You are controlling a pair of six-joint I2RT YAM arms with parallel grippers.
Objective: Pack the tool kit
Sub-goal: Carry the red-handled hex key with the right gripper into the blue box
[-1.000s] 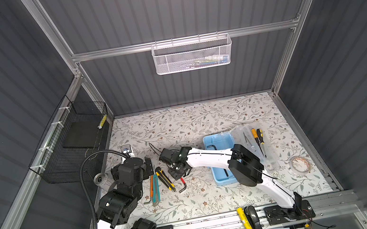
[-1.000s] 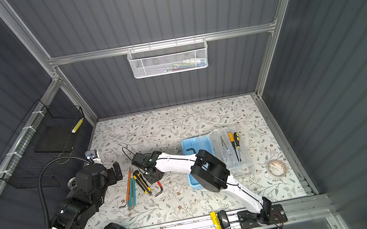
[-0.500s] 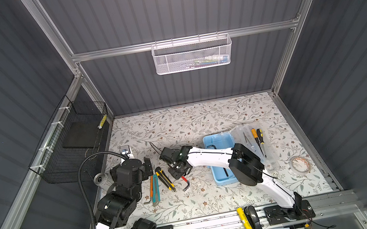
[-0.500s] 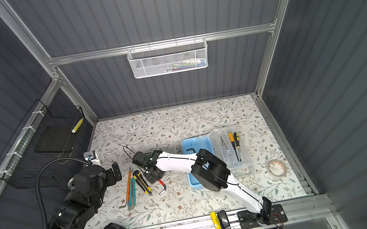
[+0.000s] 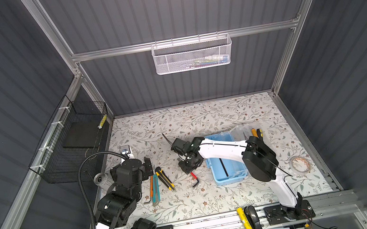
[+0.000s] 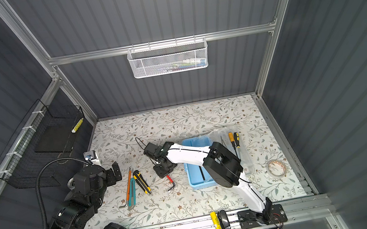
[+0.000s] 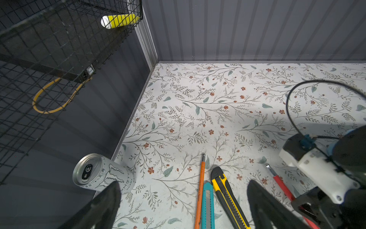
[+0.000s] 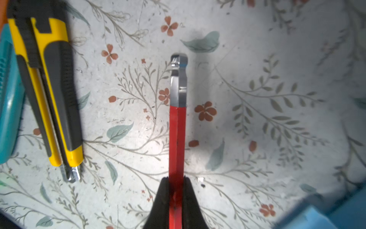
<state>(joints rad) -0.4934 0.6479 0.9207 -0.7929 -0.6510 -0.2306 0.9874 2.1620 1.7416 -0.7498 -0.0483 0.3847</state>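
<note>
A floral-patterned tabletop (image 5: 203, 122) lay inside grey ribbed walls. The tool kit (image 5: 228, 180) sat right of centre in both top views. Its light blue base was open, with the long axis running from frame top to frame bottom at a slight tilt. Its clear lid (image 5: 242, 130) was folded out to the right. The right gripper (image 8: 176, 184) was pinched narrow on the red sleeve of a hex key (image 8: 177, 128). The left gripper (image 7: 184, 200) stood wide and held nothing, with a teal cutter (image 7: 207, 206) and a yellow cutter (image 7: 225, 194) showing between its fingers. The kit lay just right of the right gripper, whose arm crossed over the base. It was well apart from the left gripper at lower left.
</note>
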